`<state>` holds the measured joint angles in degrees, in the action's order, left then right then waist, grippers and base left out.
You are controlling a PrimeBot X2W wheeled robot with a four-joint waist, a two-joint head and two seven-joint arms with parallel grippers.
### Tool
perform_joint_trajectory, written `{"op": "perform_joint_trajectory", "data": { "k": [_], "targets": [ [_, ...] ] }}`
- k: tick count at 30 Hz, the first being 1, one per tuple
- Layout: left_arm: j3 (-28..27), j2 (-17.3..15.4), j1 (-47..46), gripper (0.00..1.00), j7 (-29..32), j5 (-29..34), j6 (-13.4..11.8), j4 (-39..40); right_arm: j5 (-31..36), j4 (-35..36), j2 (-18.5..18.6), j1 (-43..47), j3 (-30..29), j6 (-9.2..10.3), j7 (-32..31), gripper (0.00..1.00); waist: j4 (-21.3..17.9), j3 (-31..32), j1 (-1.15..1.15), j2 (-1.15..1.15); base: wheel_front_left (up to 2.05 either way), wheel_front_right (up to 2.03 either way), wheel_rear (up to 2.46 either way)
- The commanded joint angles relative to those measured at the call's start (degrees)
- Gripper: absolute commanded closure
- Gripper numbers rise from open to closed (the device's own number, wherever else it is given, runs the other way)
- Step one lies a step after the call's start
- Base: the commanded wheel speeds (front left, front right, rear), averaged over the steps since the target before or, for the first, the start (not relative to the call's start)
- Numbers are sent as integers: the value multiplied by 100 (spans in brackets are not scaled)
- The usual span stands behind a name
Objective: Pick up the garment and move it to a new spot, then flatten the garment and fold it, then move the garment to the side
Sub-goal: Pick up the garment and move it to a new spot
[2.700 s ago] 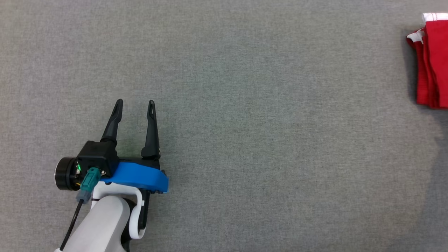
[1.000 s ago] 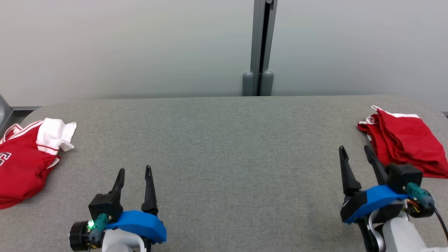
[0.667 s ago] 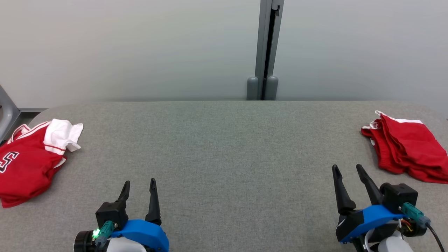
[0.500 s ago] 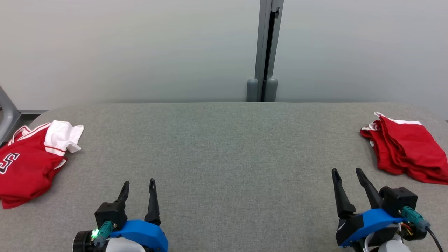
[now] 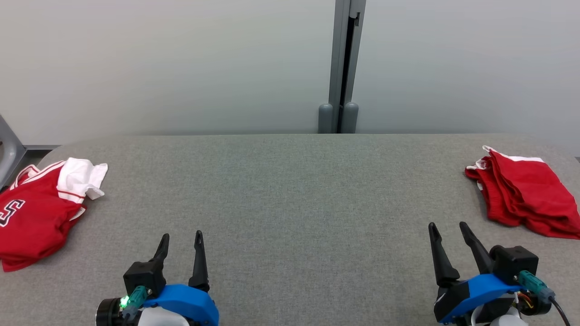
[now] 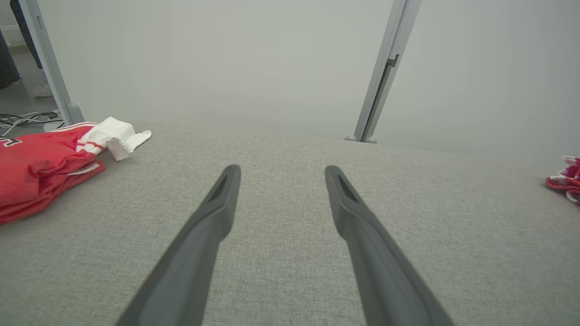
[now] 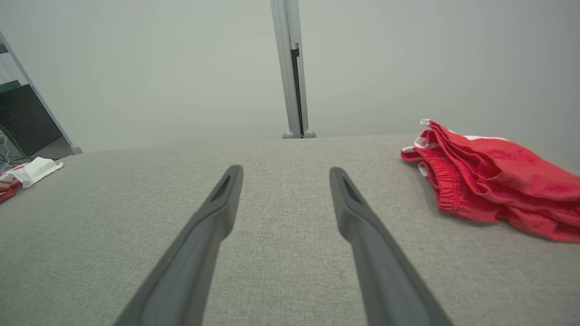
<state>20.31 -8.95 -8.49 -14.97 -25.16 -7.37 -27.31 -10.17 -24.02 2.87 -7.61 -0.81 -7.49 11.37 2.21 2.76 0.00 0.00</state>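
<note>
View lifts from the tabletop; fold looks finished.
Agape and empty, left claw and right claw idle; folded garment lies aside, crumpled jersey likely next.

My jaws stand wide apart and empty over the grey woven tabletop. A crumpled red-and-white sports jersey lies at the far left, and a scrap of red-and-white cloth shows at the right edge. A grey metal post rises behind.

Grey table: red jersey left, red shorts right.
</note>
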Motion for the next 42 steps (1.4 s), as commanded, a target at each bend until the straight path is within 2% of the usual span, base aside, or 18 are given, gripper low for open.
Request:
{"op": "perform_joint_trajectory", "data": {
  "k": [1,7,11,23,28,42],
  "targets": [
    [-4,-22,3,0,-4,-10,-33,31,-9,-13,6,79,9,-1,36,0,12,-1,0,0,0,0,0],
    [41,-25,-40,0,5,5,-43,34,-7,-7,5,112,18,-1,53,0,104,-10,0,0,0,0,0],
    [89,-20,-113,0,19,16,-28,50,5,30,4,103,26,-1,63,0,364,-24,0,0,0,0,0],
    [75,-193,-179,0,61,36,-95,272,-141,53,6,-2,108,-1,121,0,2049,-151,0,0,0,0,0],
    [13,-278,-88,0,66,2,-143,375,-203,-14,10,-93,220,-2,134,0,2573,-182,0,0,0,0,0],
    [-211,-352,118,0,8,-66,-333,731,-217,-184,11,-480,693,-1,79,0,2745,-344,0,0,0,0,0]
  ]
}}
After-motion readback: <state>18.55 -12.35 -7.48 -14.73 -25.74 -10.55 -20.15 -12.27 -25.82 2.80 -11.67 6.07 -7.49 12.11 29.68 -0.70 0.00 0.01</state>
